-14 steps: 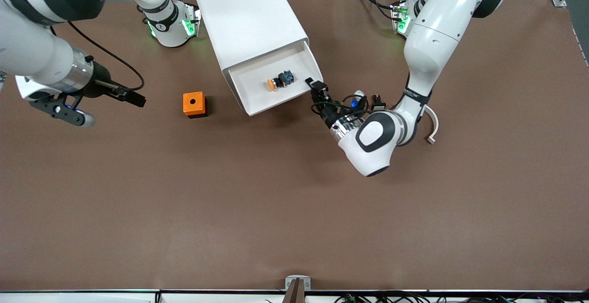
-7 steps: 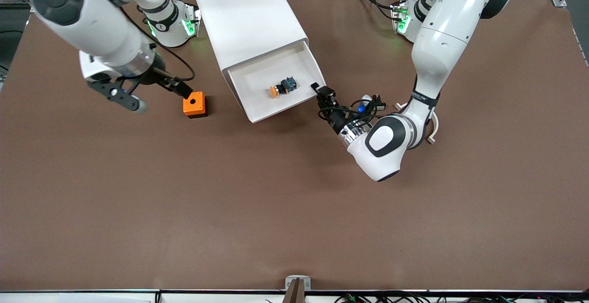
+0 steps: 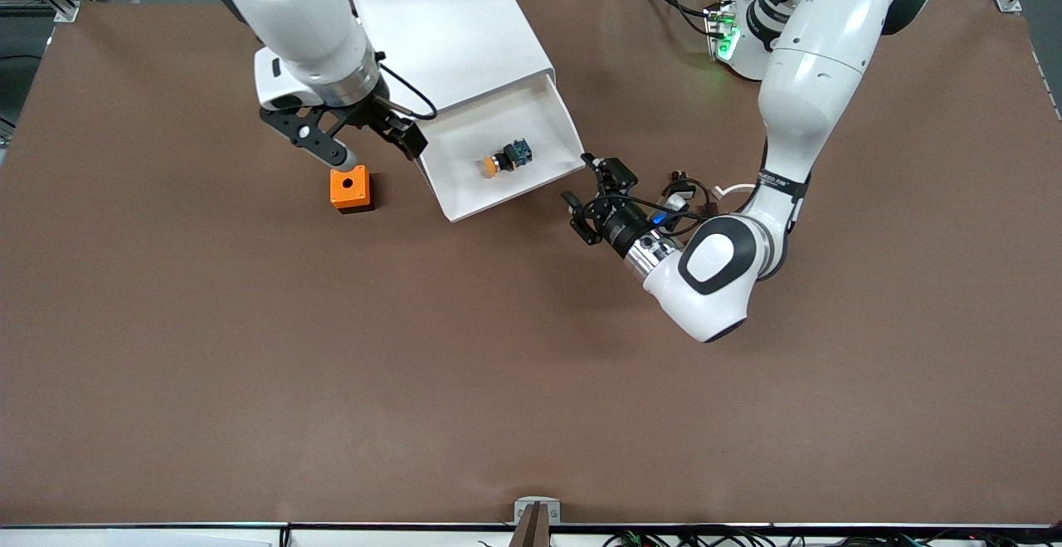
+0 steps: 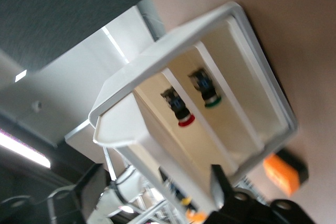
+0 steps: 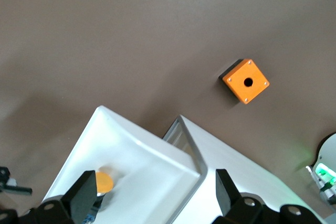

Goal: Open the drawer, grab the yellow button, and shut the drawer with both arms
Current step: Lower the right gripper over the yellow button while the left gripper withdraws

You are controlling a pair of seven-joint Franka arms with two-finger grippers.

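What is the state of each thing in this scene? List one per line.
drawer: pulled open.
button: lying on its side in the drawer, not held.
orange cube: resting on the table, not held.
left gripper: jaws open, empty, beside the drawer's front.
right gripper: jaws open, empty, above the drawer's edge.

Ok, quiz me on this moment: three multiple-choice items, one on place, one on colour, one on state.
1. Where is the button?
A. in the open drawer
B. on the table
C. in the left gripper

2. What colour is the cube with a hole?
A. blue
B. orange
C. white

3. What state is the right gripper in?
A. shut on the button
B. shut on the cube
C. open

Answers: 1 A, it lies inside the pulled-out drawer. 2 B, its top is orange. 3 C, its fingers stand apart over the drawer's edge, holding nothing.
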